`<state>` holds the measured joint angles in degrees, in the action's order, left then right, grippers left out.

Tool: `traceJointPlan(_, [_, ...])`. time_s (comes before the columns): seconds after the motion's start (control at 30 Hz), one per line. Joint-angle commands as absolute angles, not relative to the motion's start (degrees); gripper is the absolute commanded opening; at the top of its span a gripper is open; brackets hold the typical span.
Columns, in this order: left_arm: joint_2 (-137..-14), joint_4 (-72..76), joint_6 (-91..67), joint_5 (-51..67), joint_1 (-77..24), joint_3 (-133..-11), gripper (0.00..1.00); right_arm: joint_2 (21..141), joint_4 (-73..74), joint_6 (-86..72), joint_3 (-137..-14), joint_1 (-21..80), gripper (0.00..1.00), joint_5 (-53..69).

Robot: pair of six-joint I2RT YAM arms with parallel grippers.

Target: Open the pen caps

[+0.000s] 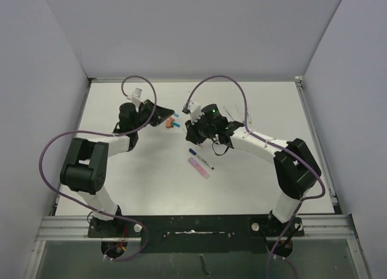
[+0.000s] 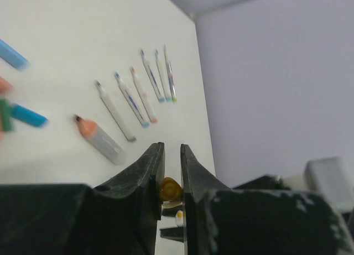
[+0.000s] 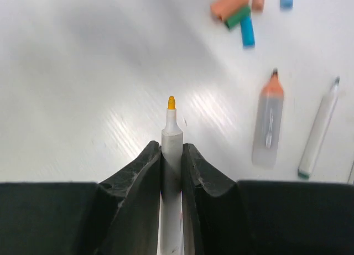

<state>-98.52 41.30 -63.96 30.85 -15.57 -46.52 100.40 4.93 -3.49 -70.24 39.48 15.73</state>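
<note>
Right gripper [image 3: 171, 151] fills my wrist view, clamped on a pale pen body [image 3: 172, 134] with its yellow tip bare. Left gripper [image 2: 171, 152] pinches a yellow cap [image 2: 170, 190] (only its own camera shows that; from above I can't make it out). Loose pen caps [image 3: 239, 11], orange, green, teal and blue, lie clustered on the white table [image 1: 151, 170] between the two wrists; grey walls [image 1: 193, 31] stand on three sides.

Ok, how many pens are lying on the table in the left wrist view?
7. The thick orange-tipped marker lies nearest the left end effector; six thin pens run in a row beyond it. Others may be out of frame.
</note>
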Motion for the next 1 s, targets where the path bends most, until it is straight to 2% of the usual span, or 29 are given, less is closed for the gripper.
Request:
traceJointPlan(0.0, [-95.4,41.8,-62.9,24.4,-6.0,-51.5,0.0,94.3,11.2,-2.6,-64.8,36.9,0.0,14.9])
traceJointPlan(0.27, [-97.9,40.8,-63.0,25.8,-5.5,-50.8,0.0,90.8,10.5,-2.5,-61.9,33.5,0.0,9.5])
traceJointPlan(0.63, [-100.3,34.7,-60.1,27.9,-5.7,-45.2,0.01,97.6,9.6,-0.1,-66.5,30.6,0.0,1.4])
traceJointPlan(0.97, [-104.3,34.4,-59.7,27.6,-5.8,-42.5,0.1,98.1,10.0,-3.5,-66.4,27.5,0.0,-3.4])
